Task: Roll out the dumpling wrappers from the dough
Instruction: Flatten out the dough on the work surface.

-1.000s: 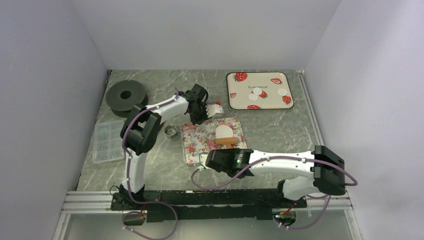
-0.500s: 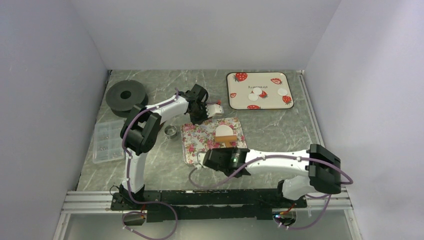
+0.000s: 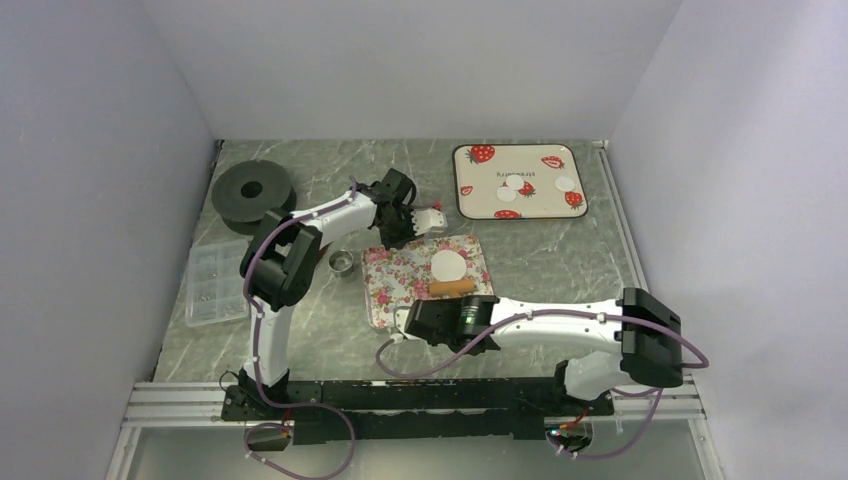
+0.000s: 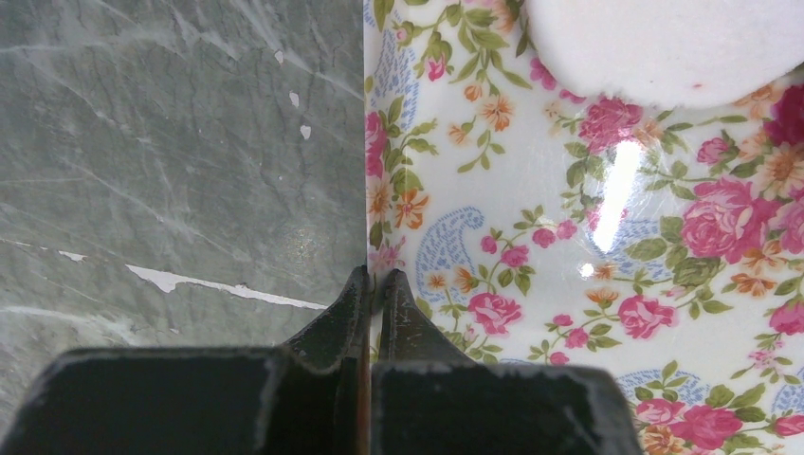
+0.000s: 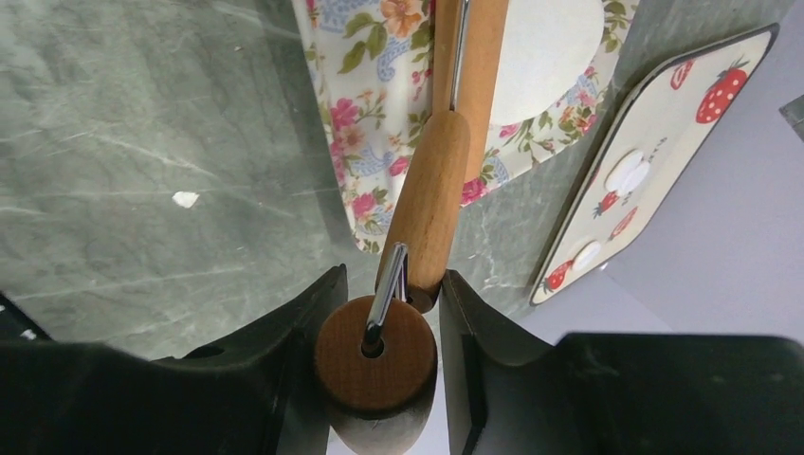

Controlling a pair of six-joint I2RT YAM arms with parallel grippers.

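Your rolling pin point(image 3: 452, 288) drew back off the round white dough point(image 3: 448, 266). The right gripper point(image 5: 391, 281) clamps its handle, and the left gripper point(image 4: 374, 281) pinches the floral tray point(image 3: 385, 290) on the grey marble table point(image 3: 560, 250).

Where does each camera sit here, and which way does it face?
Top: above and behind, looking down at the table; both arms show.
Left wrist: looks down past the shut left gripper at the floral tray edge.
Right wrist: looks along the rolling pin in the right gripper.
Both wrist views share the dough on that tray.
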